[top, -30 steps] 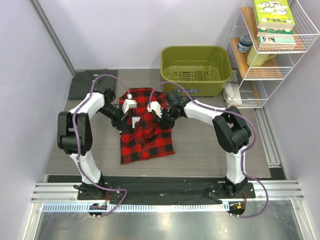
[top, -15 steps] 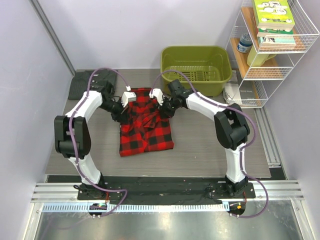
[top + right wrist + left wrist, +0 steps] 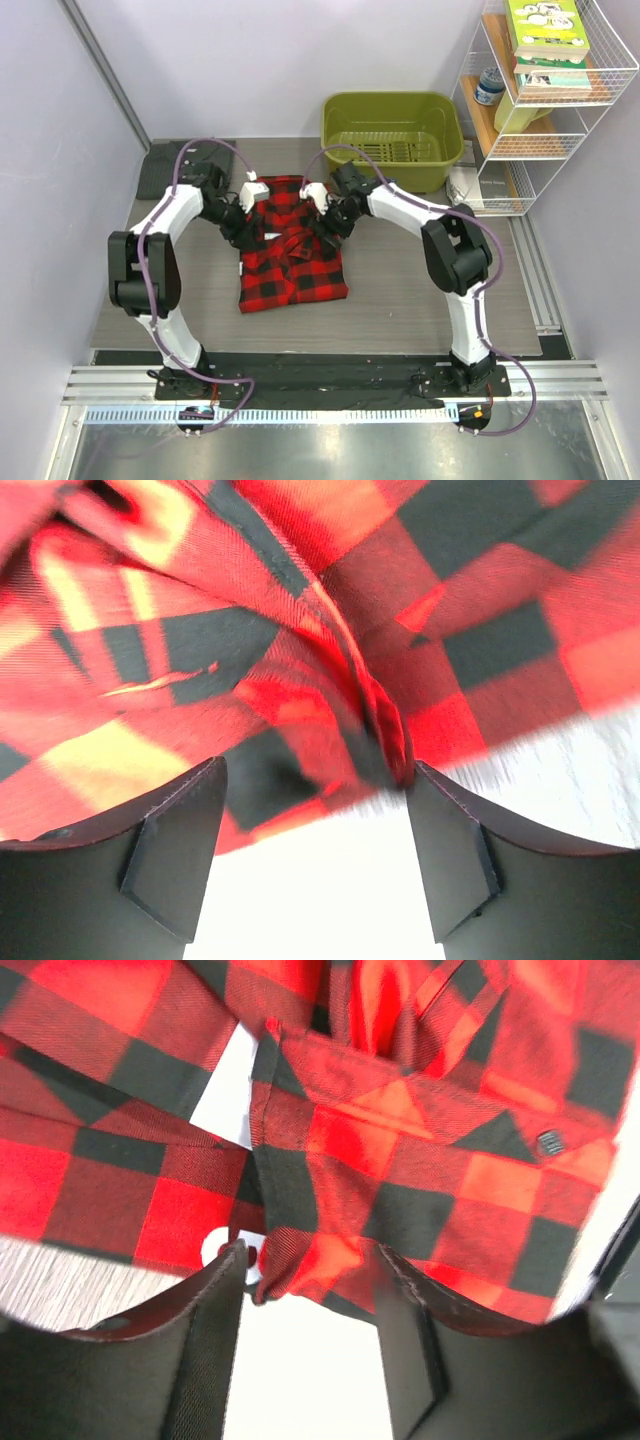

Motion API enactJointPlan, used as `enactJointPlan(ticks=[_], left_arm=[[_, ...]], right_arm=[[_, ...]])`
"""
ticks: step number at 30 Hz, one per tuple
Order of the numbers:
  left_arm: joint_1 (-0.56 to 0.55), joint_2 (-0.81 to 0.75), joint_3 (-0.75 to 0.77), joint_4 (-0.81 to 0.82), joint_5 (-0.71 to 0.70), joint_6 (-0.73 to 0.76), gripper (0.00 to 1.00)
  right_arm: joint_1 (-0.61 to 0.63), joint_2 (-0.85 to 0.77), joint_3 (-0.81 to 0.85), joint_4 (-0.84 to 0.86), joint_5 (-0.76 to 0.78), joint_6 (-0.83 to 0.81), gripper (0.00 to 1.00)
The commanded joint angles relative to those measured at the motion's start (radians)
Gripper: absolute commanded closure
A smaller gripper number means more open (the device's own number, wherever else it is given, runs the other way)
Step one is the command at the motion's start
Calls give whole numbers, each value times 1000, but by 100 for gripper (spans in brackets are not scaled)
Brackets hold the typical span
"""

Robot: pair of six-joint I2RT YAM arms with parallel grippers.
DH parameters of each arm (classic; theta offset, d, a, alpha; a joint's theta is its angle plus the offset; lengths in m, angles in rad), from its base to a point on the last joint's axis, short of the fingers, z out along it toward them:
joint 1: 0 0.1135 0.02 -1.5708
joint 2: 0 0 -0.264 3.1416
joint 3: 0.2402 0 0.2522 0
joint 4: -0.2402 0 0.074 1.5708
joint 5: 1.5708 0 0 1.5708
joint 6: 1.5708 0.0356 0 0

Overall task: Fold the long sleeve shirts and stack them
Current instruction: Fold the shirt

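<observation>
The red-and-black plaid shirt (image 3: pixel 295 265) lies part-folded in the middle of the table, bunched at its centre. The dark grey shirt (image 3: pixel 165 170) lies folded at the far left corner. My left gripper (image 3: pixel 246 228) is over the plaid shirt's left side and my right gripper (image 3: pixel 326 232) over its right side. In the left wrist view my gripper (image 3: pixel 310 1265) is open, and a loose plaid edge (image 3: pixel 290 1260) lies in the gap. The right wrist view shows my gripper (image 3: pixel 312 785) open too, with a plaid fold (image 3: pixel 385 730) beside its right finger.
A green plastic basin (image 3: pixel 340 108) stands just behind the plaid shirt. A white wire rack (image 3: pixel 560 150) with books and a bottle fills the far right. Papers (image 3: pixel 468 185) lie at its foot. Grey walls close in both sides.
Both arms carried the plaid fabric toward the far side while shut on it. Both grippers have now opened and let the fabric go.
</observation>
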Motion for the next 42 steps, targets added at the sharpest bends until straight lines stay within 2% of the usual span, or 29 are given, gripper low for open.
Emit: enactJointPlan(ticks=[1,4,5,6,7,8,9,12,15,19,24,27,30,35,36,39,42], left_arm=[[-2,-159,-29,77,90,-115,42],[-53,-178,-66,189,23,-257,41],[-82,-181,-97,231,-11,-381,41],[-94,-190,-117,340,-33,-435,40],[-122,-193,-132,383,-50,-484,39],[-137,-195,-155,421,-99,-544,37],[-155,-189,-160,458,-125,-620,32],[-218,-179,-181,481,-221,-725,28],[-269,-172,-206,513,-356,-773,32],[-327,-149,-203,504,-487,-833,44],[-344,-138,-213,474,-532,-837,55],[-347,-193,-255,467,-472,-816,63],[-353,-279,-312,432,-365,-744,64],[-381,-322,-355,238,-331,-595,53],[-381,-336,-362,192,-335,-551,45],[-357,-406,-387,191,-340,-509,32],[-341,-477,-394,200,-302,-524,32]], right_arm=[[-25,-220,-22,-19,28,139,24],[-26,-289,-89,29,8,280,35],[-26,-296,-103,47,-16,315,40],[-26,-297,-129,59,-39,357,51],[-26,-294,-138,79,-87,429,56],[-26,-285,-151,92,-107,460,59],[-23,-280,-178,104,-122,478,63],[-20,-258,-221,144,-191,550,64],[-6,-216,-252,168,-234,577,65],[9,-182,-295,158,-230,546,65],[24,-217,-381,127,-214,460,65],[47,-262,-414,118,-205,410,65],[78,-305,-433,90,-190,371,64],[99,-351,-471,55,-184,340,64],[98,-352,-471,49,-184,342,64],[93,-371,-447,46,-187,346,60],[90,-388,-419,116,-211,386,60]])
